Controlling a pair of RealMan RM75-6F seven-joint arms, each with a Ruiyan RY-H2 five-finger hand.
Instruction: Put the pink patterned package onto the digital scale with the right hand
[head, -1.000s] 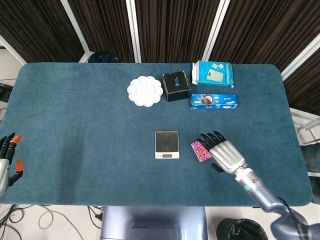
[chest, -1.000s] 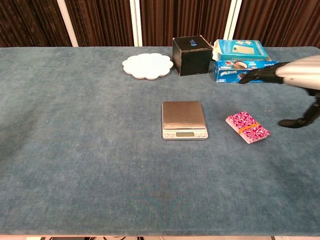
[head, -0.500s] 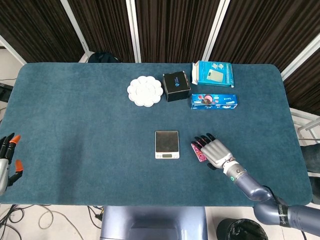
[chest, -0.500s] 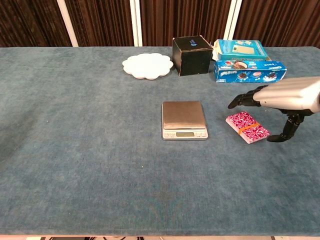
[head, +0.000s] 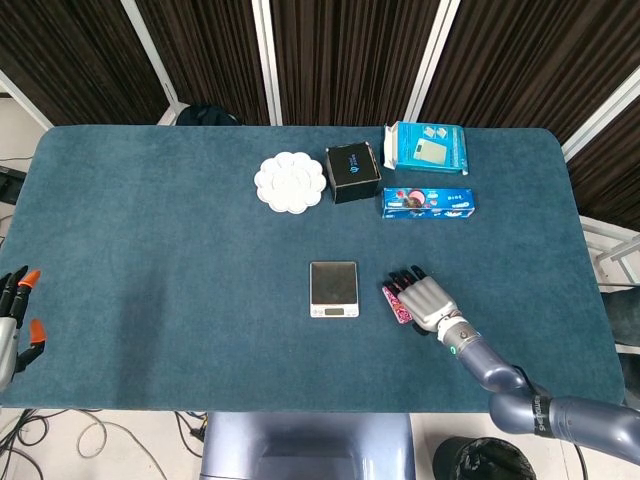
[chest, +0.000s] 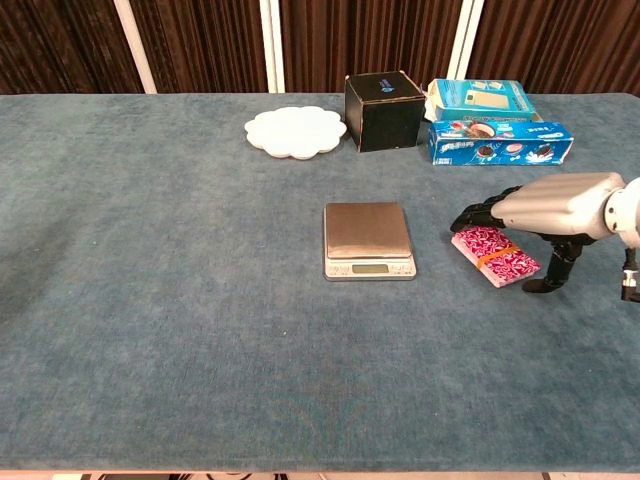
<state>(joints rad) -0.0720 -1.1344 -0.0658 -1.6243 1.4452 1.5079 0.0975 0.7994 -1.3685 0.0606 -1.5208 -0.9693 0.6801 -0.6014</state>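
Lying flat, pink patterned package (chest: 494, 255), long axis slanting away from digital scale (chest: 367, 239).

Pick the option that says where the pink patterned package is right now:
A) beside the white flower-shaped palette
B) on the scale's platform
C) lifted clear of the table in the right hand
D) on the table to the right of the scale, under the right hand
D: the pink patterned package lies flat on the table right of the digital scale, with the right hand spread just above it.

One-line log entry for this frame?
phase: pre-grasp | right hand: open over pink patterned package | digital scale: bare | left hand: idle, table edge
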